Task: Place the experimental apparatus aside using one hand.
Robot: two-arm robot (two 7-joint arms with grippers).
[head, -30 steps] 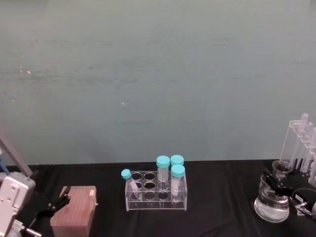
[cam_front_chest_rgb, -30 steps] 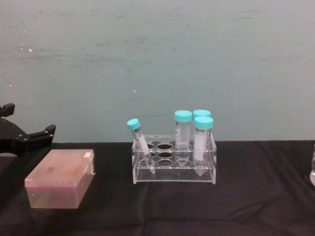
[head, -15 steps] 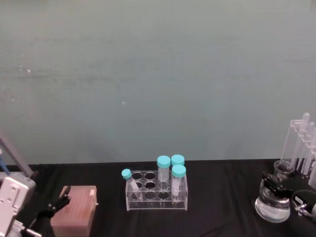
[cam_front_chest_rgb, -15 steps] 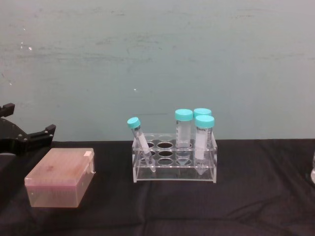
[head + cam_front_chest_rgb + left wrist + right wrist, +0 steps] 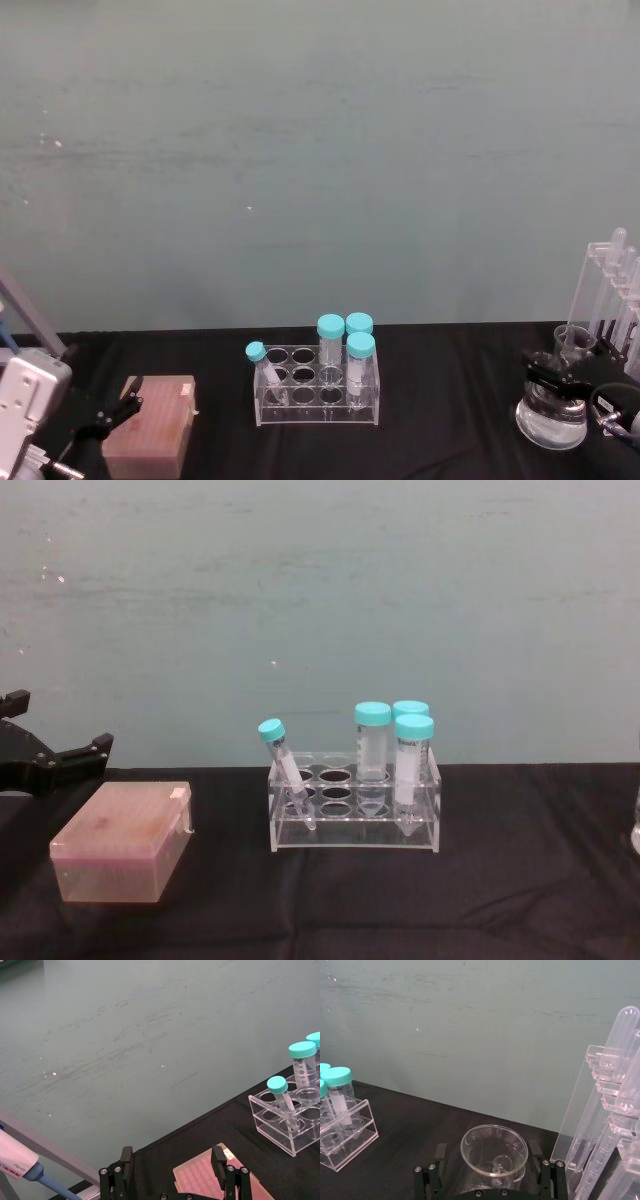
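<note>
Flask point(image 5: 550, 415) stands just in front of the tall rack of long tubes point(image 5: 612, 295), far right of the capped-tube rack point(image 5: 317, 385). Right gripper point(image 5: 490, 1172) straddles its neck, fingers spread, not pinching. Left gripper point(image 5: 172, 1172) hangs spread over the pink box point(image 5: 152, 440).

The left hand point(image 5: 174, 1167) hangs with its two black fingers point(image 5: 126, 1160) spread wide apart, above the near end of a pink lidded box point(image 5: 210, 1182) that lies on the black table point(image 5: 200, 1135). Farther off stands a clear rack point(image 5: 287, 1122) holding tubes with teal caps, one small tube point(image 5: 281, 1097) leaning and a larger one point(image 5: 305, 1067) upright. The tip of a pipette point(image 5: 22, 1165) with a blue collar shows beside the hand, and a pale green wall point(image 5: 150, 1025) stands behind the table.
</note>
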